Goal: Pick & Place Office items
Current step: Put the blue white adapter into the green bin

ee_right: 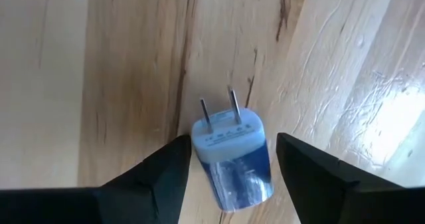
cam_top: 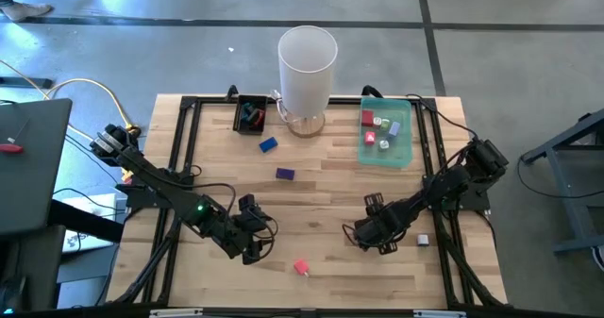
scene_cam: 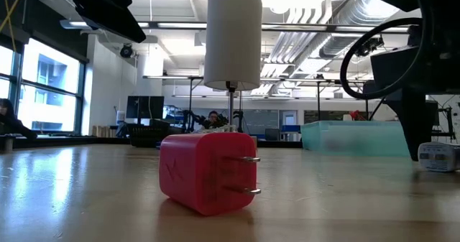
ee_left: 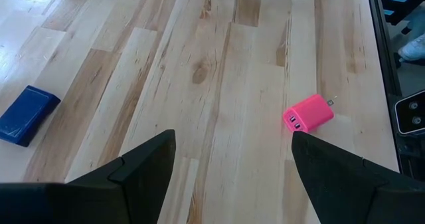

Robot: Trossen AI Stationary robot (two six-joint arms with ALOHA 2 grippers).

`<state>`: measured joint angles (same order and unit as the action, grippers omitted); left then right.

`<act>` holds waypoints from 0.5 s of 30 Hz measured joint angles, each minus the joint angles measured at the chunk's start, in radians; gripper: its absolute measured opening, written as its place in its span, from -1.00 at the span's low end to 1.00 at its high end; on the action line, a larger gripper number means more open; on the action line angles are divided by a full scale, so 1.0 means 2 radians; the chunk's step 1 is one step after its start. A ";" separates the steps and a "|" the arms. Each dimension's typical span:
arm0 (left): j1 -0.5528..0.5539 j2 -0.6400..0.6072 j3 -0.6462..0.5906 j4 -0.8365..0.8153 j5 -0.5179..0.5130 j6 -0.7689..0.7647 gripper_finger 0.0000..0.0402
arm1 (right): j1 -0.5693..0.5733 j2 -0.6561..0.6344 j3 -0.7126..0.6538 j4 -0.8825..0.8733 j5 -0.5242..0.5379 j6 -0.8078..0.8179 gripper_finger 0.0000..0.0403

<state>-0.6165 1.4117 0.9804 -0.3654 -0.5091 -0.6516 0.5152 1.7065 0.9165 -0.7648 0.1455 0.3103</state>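
Observation:
A light-blue wall plug (ee_right: 234,159) lies flat on the wood, prongs away from the camera. My right gripper (ee_right: 232,141) points down over it, open, one finger on each side; in the high view this gripper (cam_top: 382,240) hides the plug. My left gripper (ee_left: 234,136) hangs open above the table near the front (cam_top: 251,249), holding nothing. A pink plug (ee_left: 309,115) lies on the wood just ahead of it, also visible in the high view (cam_top: 301,267) and the low view (scene_cam: 206,171). Farther off lie a dark blue block (cam_top: 285,174) and a blue piece (cam_top: 268,144). My right gripper's one finger (ee_right: 174,163) stands right at the light-blue plug's long side (ee_right: 199,151); whether it touches I cannot tell. The other finger is clear of the plug. The plug rests on the table.
A tall white cylinder (cam_top: 307,68) stands at the far middle. Beside it sit a small black tray (cam_top: 250,114) and a translucent green tray (cam_top: 408,153) with several small pieces. A small grey piece (cam_top: 423,240) lies right of my right gripper.

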 joint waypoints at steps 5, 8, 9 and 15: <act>0.000 0.000 0.000 0.000 0.000 0.000 0.46 | 0.000 0.000 0.000 0.004 -0.002 -0.008 -0.10; 0.000 0.000 0.000 0.000 0.000 0.000 0.46 | 0.000 0.001 0.000 0.010 -0.008 -0.010 -0.33; 0.000 0.000 0.000 0.000 0.000 0.000 0.46 | 0.000 0.001 0.000 0.012 -0.008 -0.010 -0.40; 0.000 0.000 0.000 0.000 0.000 0.000 0.46 | 0.000 0.001 0.000 0.026 0.000 0.005 -0.41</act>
<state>-0.6167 1.4117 0.9806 -0.3656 -0.5091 -0.6514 0.5152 1.7077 0.9169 -0.7137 0.1455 0.3199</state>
